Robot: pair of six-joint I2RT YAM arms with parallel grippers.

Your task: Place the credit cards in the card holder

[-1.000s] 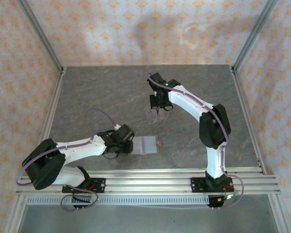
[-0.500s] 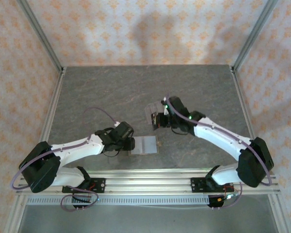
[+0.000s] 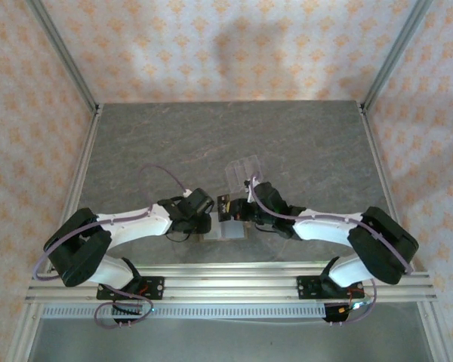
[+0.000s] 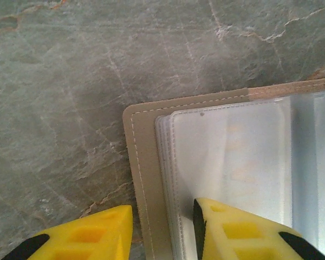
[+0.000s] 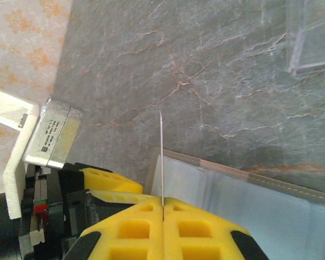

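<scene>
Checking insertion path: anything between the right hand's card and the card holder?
Nothing visible. The thin dark plastic card, pinched in the right hand, hangs edge-on over the tan card holder with clear sleeves. The left hand straddles the holder's left edge, beside the card's path.

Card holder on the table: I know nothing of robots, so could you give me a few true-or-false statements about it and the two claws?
1. The card holder lies open on the table, its clear sleeves showing. True.
2. The right claw is empty. False: it is shut on a thin card, seen edge-on.
3. The left claw has its fingers apart over the holder's corner. True.
4. The card sits inside a sleeve. False: it is in the right claw, outside the sleeves.
5. The clear stand rests on the holder. False: it stands apart, farther back on the table.
</scene>
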